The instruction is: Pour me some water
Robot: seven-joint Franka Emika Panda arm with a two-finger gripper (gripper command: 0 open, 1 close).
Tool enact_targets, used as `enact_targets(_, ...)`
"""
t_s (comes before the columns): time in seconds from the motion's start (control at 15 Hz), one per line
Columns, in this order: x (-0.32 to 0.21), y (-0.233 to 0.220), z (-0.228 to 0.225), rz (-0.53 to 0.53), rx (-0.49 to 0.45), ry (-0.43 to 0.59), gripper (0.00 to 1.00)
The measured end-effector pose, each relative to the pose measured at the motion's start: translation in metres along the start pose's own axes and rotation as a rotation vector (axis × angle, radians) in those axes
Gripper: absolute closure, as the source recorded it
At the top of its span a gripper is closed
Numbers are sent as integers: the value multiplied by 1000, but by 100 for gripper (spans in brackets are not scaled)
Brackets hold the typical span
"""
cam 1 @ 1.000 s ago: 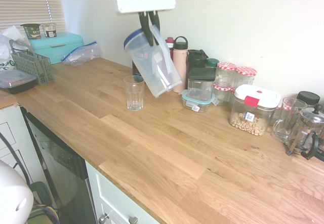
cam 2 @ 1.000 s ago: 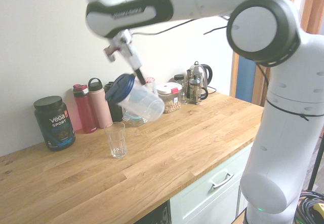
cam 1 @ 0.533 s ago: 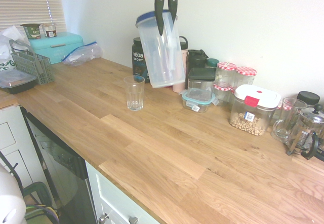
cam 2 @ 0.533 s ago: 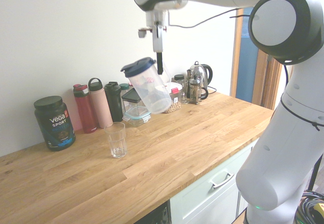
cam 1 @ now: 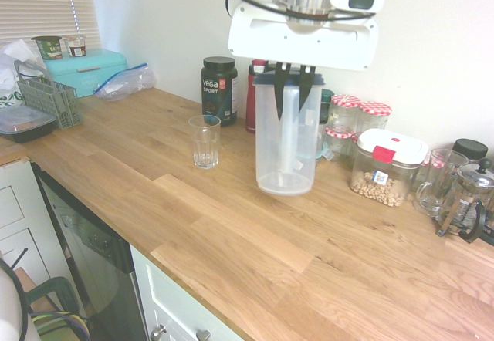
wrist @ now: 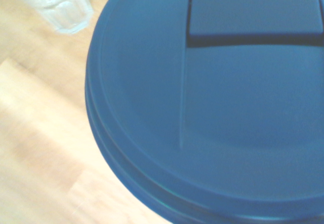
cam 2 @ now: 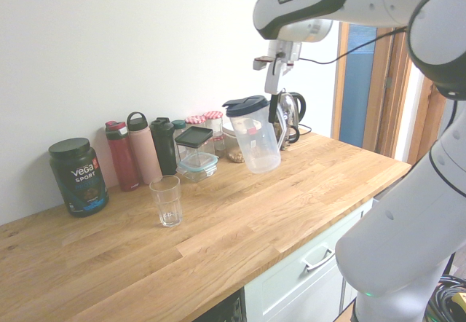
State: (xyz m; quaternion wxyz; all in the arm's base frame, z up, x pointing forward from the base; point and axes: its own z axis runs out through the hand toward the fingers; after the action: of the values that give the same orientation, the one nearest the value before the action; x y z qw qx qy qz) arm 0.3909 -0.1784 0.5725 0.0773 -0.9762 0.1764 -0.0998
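your hand (cam 1: 291,100) is clamped on the blue-lidded clear pitcher (cam 1: 284,152), upright at frame centre above the bench (cam 1: 231,225); the empty glass (cam 1: 204,141) stands left of it

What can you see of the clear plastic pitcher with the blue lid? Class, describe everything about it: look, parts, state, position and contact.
The pitcher is a tall, translucent plastic jug with a dark blue lid that has a rectangular flap. It stands nearly upright and looks almost empty; any water in it is too faint to make out. The gripper is shut on its handle from above. It is over the wooden countertop, apart from the drinking glass; whether its base touches the wood cannot be told.
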Motion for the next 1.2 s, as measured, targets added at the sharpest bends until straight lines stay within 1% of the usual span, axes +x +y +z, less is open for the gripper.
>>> enact_targets(0.27,1,43,43,181,37,140,100)
enact_targets(0.6,0,72,66,415,90,308,100)
enact_targets(0.67,-2,75,73,447,93,316,100)
enact_targets(0.8,-5,76,84,484,93,296,100)
enact_targets(1.07,-5,74,95,518,90,274,100)
enact_targets(1.13,-3,74,100,525,85,272,0)
enact_targets(1.2,-1,76,105,531,79,271,0)
